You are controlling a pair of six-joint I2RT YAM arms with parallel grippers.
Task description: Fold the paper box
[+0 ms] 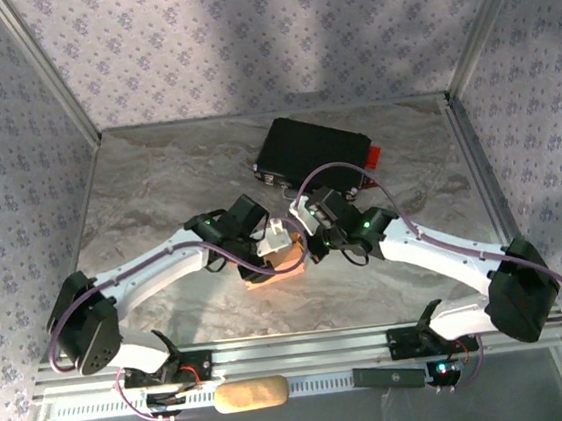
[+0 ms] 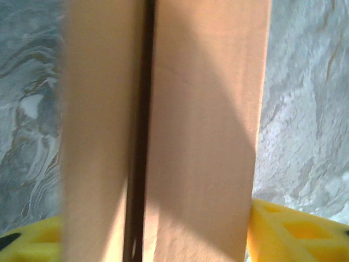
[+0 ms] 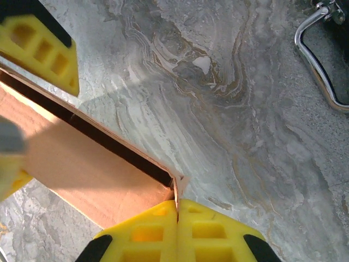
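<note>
Grey marbled stone made up the bench point(image 1: 158, 183), closed in by floral-patterned wall panels. At its middle, between my two arms, sat the thin salmon-tan cardboard paper box point(image 1: 275, 269), partly formed, with a dark open slot running along one edge. My right claw point(image 3: 177, 210) was pressed together, its yellow fingers pinching a thin corner flap of the box. My left claw point(image 2: 155, 224) stood with a yellow finger on either side of the box's broad face; whether those pads actually bore on the card I could not tell from its wrist camera. My worry from here was that corner. The card looked flimsy, and if I pulled with the right arm while the left one had the body trapped, I judged the flap could crease in the wrong place or tear. If the left claw had no hold at all, the box could as easily skid across the smooth stone or spring back flat. Both claws were also working just beside each other, so a careless swing could knock fingers together. By my count: one paper box, two claws, one black hard case point(image 1: 315, 150) at the far side of the bench, and one tan oblong sponge-like block point(image 1: 250, 394) and one dark bar point(image 1: 387, 376) on the near rail.
</note>
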